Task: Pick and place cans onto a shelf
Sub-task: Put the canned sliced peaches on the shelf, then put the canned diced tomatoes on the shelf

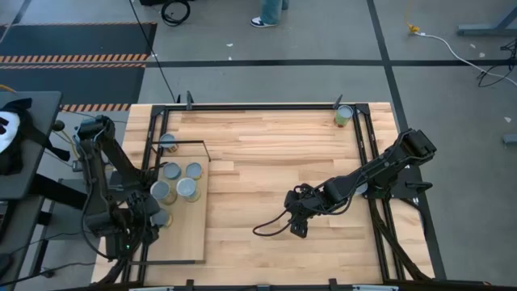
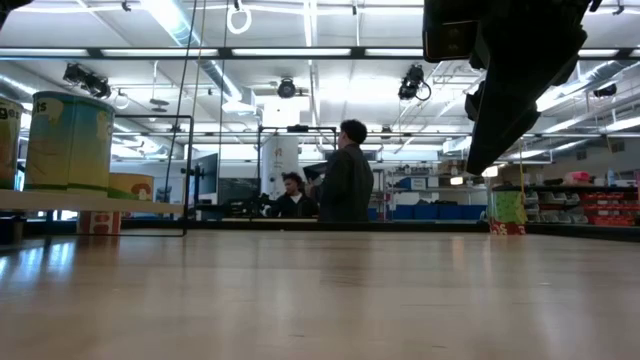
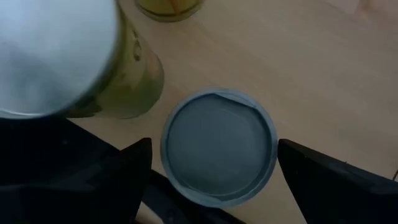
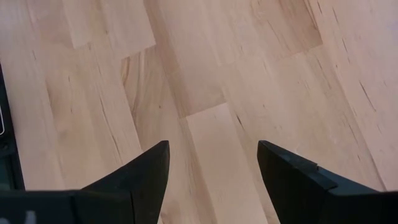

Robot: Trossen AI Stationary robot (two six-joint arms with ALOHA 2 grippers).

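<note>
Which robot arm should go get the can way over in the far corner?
The right gripper, probably. It is open and empty, and the lone can stands on its side of the table. The left gripper is busy straddling a can on the shelf.

High cam looks straight down on whole counter (image 1: 266,162); low cam level at counter height; wrist cams v. close. All share counter.

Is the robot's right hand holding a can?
No, the right hand is open over bare tabletop, with only wood showing between its fingers.
</note>
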